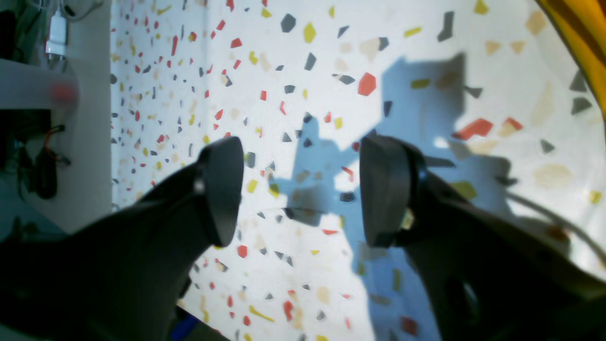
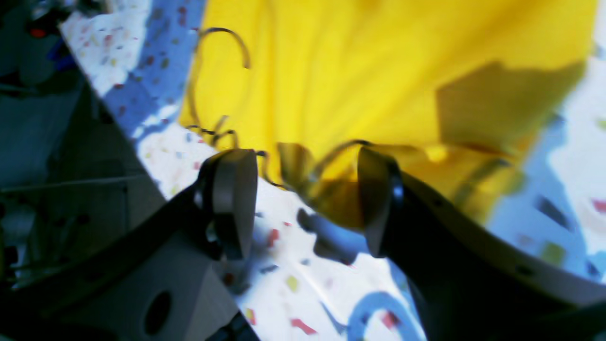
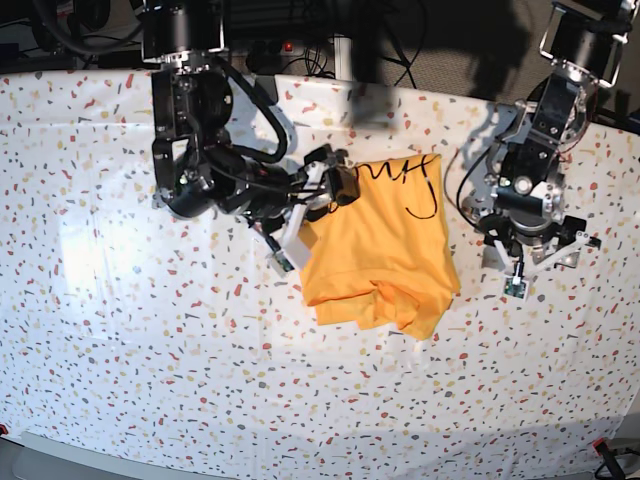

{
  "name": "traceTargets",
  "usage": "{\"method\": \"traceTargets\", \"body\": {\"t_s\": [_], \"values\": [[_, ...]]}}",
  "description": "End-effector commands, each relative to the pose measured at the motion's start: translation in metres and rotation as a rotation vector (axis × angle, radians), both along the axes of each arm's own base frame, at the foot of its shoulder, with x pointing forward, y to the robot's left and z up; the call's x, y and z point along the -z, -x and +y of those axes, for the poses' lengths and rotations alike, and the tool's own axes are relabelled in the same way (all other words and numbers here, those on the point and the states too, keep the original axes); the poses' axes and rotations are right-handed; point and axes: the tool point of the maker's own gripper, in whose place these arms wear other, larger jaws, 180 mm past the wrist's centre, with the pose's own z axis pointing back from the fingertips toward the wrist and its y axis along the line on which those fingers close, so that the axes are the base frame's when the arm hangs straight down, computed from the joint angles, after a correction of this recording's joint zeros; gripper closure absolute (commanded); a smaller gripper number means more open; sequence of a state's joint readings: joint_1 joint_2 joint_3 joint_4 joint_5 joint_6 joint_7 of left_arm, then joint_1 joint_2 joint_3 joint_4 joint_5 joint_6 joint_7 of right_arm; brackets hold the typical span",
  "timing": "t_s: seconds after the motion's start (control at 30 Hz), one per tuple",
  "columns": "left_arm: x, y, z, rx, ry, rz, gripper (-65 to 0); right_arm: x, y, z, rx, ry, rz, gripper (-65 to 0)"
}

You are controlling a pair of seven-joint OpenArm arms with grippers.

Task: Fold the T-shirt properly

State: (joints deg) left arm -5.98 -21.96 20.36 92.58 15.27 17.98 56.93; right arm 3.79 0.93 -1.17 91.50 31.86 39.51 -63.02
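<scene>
My right gripper [image 2: 303, 199]: jaws wide, empty | T-shirt [image 3: 385, 255]: bunched edge just ahead, between my fingertips | left gripper [image 1: 300, 189]: wide, over bare table [image 1: 331, 71] | advice: catch one layer only, then close.

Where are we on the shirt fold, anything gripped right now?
Partly done: the T-shirt lies gathered into a compact, rumpled bundle on the table, script still showing at its top edge. Nothing is in hand: the right pincer is open at the shirt's edge, the left pincer open over bare table. Left: squaring the lumpy lower edge and finishing the fold.
</scene>
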Motion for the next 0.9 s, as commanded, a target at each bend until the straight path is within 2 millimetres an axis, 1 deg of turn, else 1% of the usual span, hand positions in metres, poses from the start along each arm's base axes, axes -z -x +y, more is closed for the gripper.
{"method": "traceTargets", "body": {"t_s": [0.0, 0.13, 0.23, 0.33, 0.4, 0.5, 0.6, 0.7, 0.87], "values": [[-0.023, -0.010, 0.010, -0.006, -0.033, -0.085, -36.7, -0.019, -0.011, 0.001, 0.005, -0.034, -0.062, -32.4], [-0.041, -0.004, 0.015, 0.010, -0.049, -0.127, -36.7, -0.037, -0.026, -0.023, 0.088, -0.040, -0.122, -32.4], [-0.054, 0.008, 0.012, 0.052, -0.057, -0.153, -36.7, -0.049, -0.031, -0.044, 0.159, -0.067, -0.146, -32.4], [-0.064, 0.027, -0.001, 0.101, -0.044, -0.172, -36.7, -0.057, -0.027, -0.069, 0.226, -0.103, -0.143, -32.4], [-0.071, 0.043, -0.006, 0.119, -0.064, -0.181, -36.7, -0.059, -0.019, -0.084, 0.270, -0.124, -0.146, -32.4], [-0.079, 0.069, 0.001, 0.074, -0.105, -0.190, -36.7, -0.057, 0.001, -0.104, 0.319, -0.100, -0.144, -32.4], [-0.080, 0.094, 0.007, 0.049, -0.133, -0.174, -36.7, -0.055, 0.024, -0.126, 0.359, -0.040, -0.141, -32.4], [-0.074, 0.120, 0.016, 0.020, -0.156, -0.125, -36.7, -0.057, 0.051, -0.145, 0.384, 0.013, -0.139, -32.4], [-0.055, 0.164, 0.031, -0.015, -0.204, -0.016, -36.7, -0.062, 0.100, -0.163, 0.410, 0.103, -0.112, -32.4]]}}
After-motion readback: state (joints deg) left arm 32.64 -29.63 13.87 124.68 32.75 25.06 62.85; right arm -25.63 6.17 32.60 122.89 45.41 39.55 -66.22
